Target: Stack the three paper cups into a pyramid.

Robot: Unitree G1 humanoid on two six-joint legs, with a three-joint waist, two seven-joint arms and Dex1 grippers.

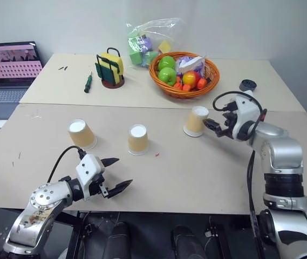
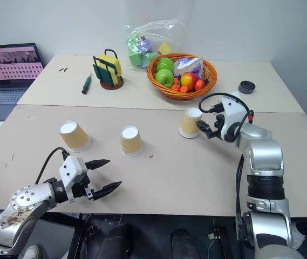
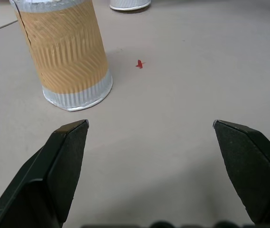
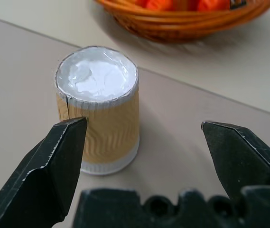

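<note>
The right end effector (image 1: 213,127), fingers spread and empty, sits just beside the rightmost tan tapered paper cup (image 1: 196,121), upside down on the beige surface (image 1: 196,172) below the wicker fruit basket (image 1: 184,73), its axis upright, nearer this arm.

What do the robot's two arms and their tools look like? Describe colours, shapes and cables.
Both arms have silver-grey metal shells with black joints. The left tool has a white housing, two black pointed wedge-shaped fingers and a black cable looping to the forearm. The right tool matches it: a white and black wrist block, black fingers and a black cable arching over it.
</note>
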